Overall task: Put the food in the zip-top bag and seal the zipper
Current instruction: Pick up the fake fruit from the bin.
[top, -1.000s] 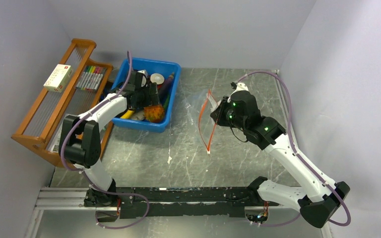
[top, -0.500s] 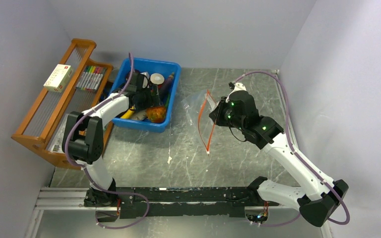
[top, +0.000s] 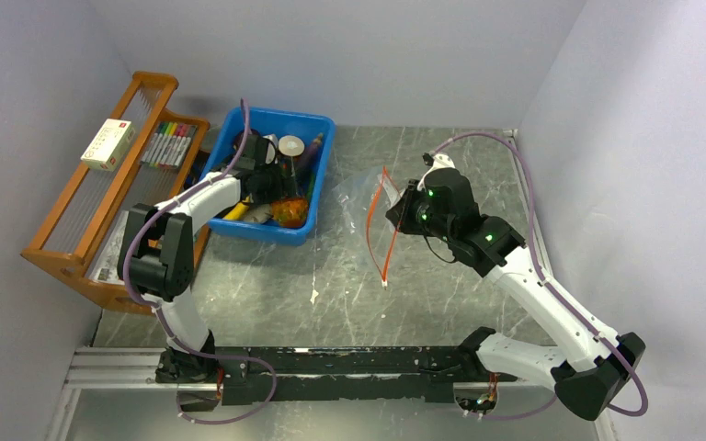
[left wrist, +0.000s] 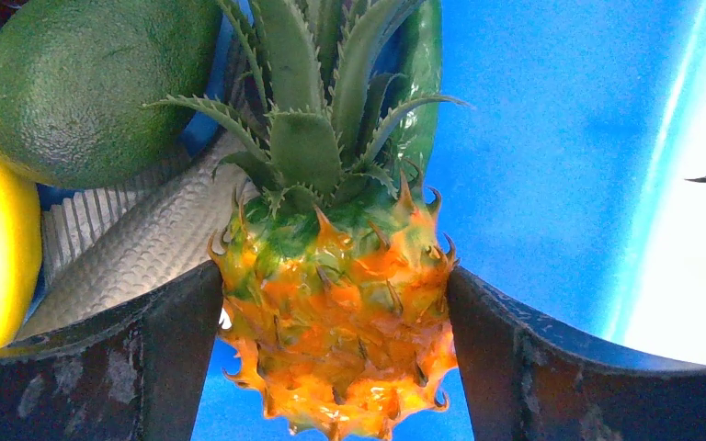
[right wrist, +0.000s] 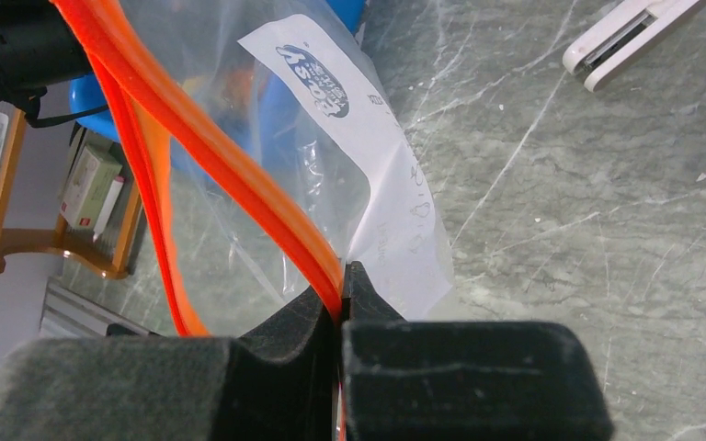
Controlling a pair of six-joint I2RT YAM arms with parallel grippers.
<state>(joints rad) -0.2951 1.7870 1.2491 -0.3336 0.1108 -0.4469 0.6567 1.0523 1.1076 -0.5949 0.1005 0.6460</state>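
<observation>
Top external view, left to right: the left gripper (top: 271, 186) sits inside a blue bin (top: 324, 138), its jaws closed on the flanks of the orange pineapple (left wrist: 331, 303), whose leaves point away from the wrist. Rightward across the table (top: 267, 285), well apart, the right gripper (top: 404, 209) has its jaws pinched on the red zipper (top: 388, 239) of the clear zip-top bag (top: 357, 188), holding it up. The zipper's length runs near to far and its two strips look slightly parted, so the pineapple likely has to travel right to reach the mouth.
</observation>
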